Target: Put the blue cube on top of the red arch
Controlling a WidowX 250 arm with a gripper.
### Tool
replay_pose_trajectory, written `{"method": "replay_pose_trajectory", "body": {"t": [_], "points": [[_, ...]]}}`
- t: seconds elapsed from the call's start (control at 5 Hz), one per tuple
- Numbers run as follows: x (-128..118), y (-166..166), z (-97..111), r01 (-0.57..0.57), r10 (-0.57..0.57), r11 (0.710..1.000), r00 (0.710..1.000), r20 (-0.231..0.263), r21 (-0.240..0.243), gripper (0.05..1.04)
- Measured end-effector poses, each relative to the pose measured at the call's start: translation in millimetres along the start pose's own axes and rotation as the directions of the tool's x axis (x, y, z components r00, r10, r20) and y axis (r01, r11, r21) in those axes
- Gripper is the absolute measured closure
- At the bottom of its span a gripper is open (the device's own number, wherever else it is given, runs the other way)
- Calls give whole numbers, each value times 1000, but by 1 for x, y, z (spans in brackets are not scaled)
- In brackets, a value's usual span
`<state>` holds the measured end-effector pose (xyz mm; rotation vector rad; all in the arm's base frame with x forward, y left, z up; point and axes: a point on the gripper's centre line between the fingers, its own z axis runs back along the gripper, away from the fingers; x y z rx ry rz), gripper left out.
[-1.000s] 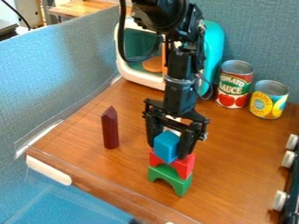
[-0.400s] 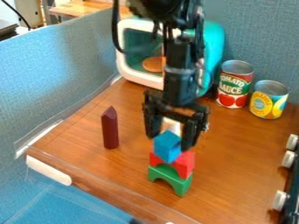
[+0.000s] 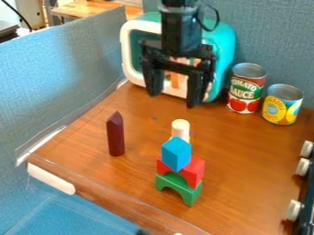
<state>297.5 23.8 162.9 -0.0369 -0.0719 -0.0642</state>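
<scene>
One blue fabric panel (image 3: 67, 78) along the left side. White bar (image 3: 51, 178) at the near left edge of the wooden table (image 3: 245, 160). Next, dark red block (image 3: 115, 135), pointed top, upright, apart from the stack.

Middle: toy oven (image 3: 225, 50), teal with white front, far side of table. Gripper (image 3: 173, 100) in front of it, above the table, fingers wide apart, nothing between them, well clear of the blocks, farther back than the stack.

Stack is nearer: green arch (image 3: 179, 187) at the bottom, red arch (image 3: 193, 170) on it, blue cube (image 3: 176, 153) on top of the red arch. Cube has one vertical edge toward the camera. White cylinder (image 3: 180, 128) upright behind the cube, lower part partly hidden; can't tell if they touch.

Right, far side: red can with green label (image 3: 245, 94), then yellow-and-blue can (image 3: 282, 105) beside it, slightly nearer, both upright. Right edge, near: white knobs (image 3: 294, 209) on a black panel.
</scene>
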Motion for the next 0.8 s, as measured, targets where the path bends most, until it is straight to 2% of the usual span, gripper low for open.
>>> {"method": "replay_pose_trajectory", "body": {"t": [0.2,0.4,0.8], "points": [[-1,16,-2,-16,16,1000,1000,-5,-5,83],[5,18,-16,22,-21,1000,999,-38,15,83],[5,18,-16,26,-25,1000,999,-40,16,83]]}}
